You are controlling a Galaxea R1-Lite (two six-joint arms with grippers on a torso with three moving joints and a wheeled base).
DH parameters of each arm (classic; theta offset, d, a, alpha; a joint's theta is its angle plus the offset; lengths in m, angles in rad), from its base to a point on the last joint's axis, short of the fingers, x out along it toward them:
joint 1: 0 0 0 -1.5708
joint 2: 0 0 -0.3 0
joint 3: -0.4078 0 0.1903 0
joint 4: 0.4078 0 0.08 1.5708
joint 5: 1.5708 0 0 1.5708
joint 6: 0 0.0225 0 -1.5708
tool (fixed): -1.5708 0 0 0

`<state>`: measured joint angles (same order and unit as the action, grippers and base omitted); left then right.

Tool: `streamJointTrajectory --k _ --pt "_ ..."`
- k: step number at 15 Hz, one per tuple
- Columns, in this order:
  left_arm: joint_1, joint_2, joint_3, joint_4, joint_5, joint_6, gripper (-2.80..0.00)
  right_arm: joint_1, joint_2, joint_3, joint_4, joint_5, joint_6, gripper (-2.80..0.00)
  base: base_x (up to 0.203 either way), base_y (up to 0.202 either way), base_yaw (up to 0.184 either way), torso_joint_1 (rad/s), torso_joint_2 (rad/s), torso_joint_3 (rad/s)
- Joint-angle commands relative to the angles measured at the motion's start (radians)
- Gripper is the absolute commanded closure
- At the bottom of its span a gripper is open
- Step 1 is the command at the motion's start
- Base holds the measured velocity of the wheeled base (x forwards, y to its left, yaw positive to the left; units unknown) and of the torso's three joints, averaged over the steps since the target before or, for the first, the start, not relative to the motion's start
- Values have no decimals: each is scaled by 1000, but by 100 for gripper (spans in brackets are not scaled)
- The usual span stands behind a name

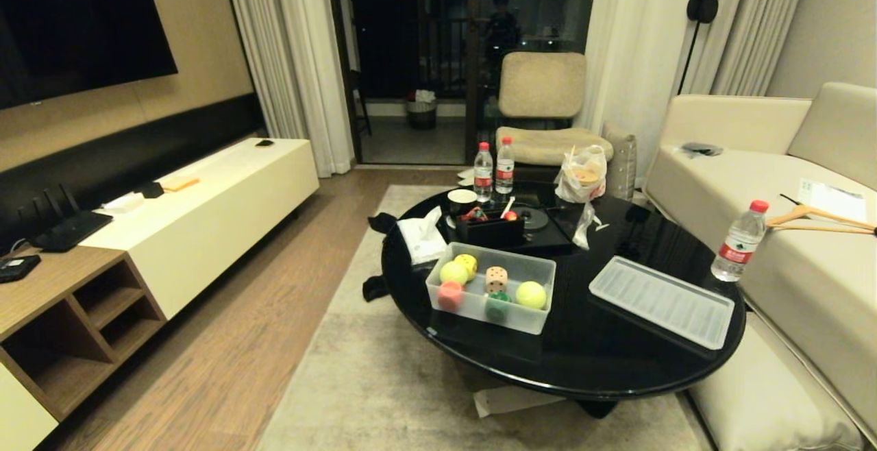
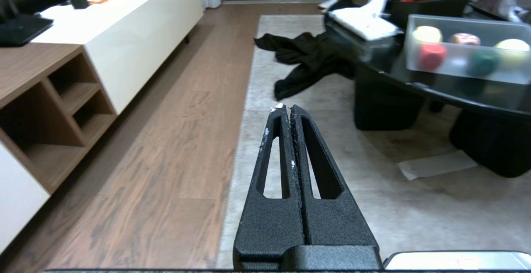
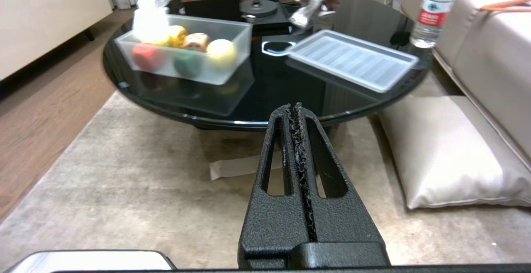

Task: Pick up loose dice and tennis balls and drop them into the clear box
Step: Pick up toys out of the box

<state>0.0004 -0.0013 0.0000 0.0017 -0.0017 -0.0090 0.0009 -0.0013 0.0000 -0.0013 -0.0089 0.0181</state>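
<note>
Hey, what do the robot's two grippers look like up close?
Both are matte black with a rough, grainy texture. The left gripper and right gripper each have two long tapering fingers with an elongated slot cut through. The left's tips show small white scuffs.

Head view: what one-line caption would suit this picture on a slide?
Clear box on the black round table holds two tennis balls and dice; its lid lies alongside.

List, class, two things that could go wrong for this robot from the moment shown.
The lid lies near the black table's edge; a reaching arm might knock it off. The water bottle standing nearby could topple. Both the left gripper and right gripper are shut, short of the clear box.
</note>
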Motion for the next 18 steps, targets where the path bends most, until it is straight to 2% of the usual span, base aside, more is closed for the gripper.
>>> streamJointTrajectory --k 1,18 --pt "1 1 2 0 0 0 0 1 1 2 0 0 0 0 0 164 11 10 2 5" --pt "1 1 2 0 0 0 0 1 1 1 0 0 0 0 0 177 3 2 3 2"
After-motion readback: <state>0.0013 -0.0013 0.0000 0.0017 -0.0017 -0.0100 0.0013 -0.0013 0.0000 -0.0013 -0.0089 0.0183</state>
